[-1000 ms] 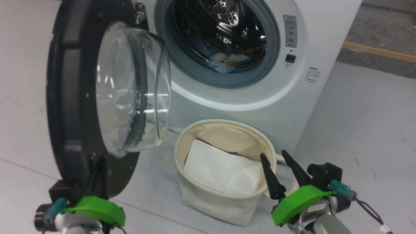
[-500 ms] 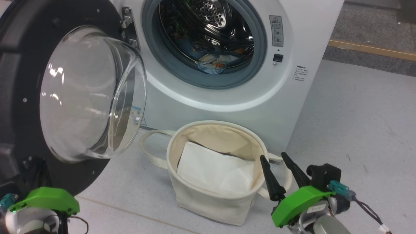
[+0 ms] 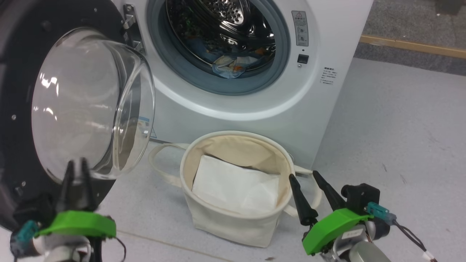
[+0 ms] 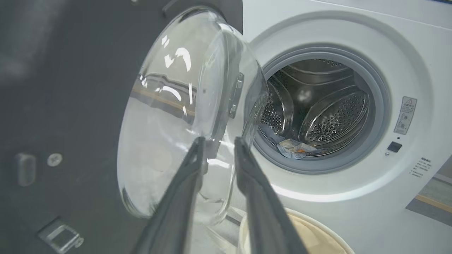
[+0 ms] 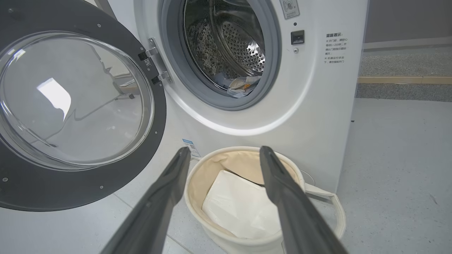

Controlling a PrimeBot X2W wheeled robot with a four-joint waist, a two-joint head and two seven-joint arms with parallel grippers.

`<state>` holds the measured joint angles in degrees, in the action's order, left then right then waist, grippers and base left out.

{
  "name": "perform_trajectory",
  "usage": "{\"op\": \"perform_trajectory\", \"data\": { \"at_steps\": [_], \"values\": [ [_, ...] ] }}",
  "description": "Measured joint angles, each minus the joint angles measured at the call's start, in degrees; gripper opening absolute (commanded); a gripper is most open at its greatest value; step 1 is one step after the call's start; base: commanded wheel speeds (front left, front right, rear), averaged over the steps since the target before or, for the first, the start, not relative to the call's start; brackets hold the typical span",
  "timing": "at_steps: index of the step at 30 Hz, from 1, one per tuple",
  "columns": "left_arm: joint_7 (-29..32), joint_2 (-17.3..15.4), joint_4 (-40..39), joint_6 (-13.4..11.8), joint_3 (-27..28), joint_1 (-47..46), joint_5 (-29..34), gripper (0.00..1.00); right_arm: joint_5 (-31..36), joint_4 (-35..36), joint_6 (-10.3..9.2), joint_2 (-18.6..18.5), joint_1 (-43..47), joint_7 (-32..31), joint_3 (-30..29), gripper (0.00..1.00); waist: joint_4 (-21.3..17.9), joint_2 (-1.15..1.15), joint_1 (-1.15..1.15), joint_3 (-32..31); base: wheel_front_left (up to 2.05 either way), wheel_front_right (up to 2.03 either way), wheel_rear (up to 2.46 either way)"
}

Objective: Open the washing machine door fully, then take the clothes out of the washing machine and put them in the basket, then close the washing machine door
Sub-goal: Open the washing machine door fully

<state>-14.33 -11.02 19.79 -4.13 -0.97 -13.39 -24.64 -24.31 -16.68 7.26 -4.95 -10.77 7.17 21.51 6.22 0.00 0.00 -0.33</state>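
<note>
- The white front-loading washing machine (image 3: 255, 120) has its black-ringed glass door (image 3: 14, 91) swung wide to its left.
- Blue-and-orange patterned clothes (image 3: 227, 67) lie inside the machine, at the drum's front.
- The round cream canvas basket (image 3: 233, 225) sits just before the machine.
- A red-triangle warning sticker (image 3: 300, 28) is on the machine's front; its print is unreadable.
- The left gripper (image 3: 76, 165) is slightly parted and the right gripper (image 3: 303, 174) is spread; both are empty.

Bright, even light, glare on door (image 3: 47, 82), left end effector (image 3: 77, 163) blurred
</note>
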Motion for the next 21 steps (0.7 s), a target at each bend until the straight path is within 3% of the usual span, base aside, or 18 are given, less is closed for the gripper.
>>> {"op": "perform_trajectory", "data": {
  "at_steps": [12, 21],
  "values": [
    [0.1, 0.3, -8.7, -0.5, -4.1, 3.9, 3.0, 1.0, 0.0, 1.0, 0.0, 0.2, -0.9, 0.1, 0.4, 1.0, -3.3, 0.0, 0.0, 1.1, 0.0, 0.0, 0.0],
    [2.0, 0.3, -10.9, 2.5, -5.3, 6.5, 0.1, 1.0, 0.4, 2.2, 0.0, 0.2, -4.2, 1.5, 1.1, 1.0, -9.1, 0.0, 0.0, 2.7, 0.0, 0.0, 0.0]
  ]
}}
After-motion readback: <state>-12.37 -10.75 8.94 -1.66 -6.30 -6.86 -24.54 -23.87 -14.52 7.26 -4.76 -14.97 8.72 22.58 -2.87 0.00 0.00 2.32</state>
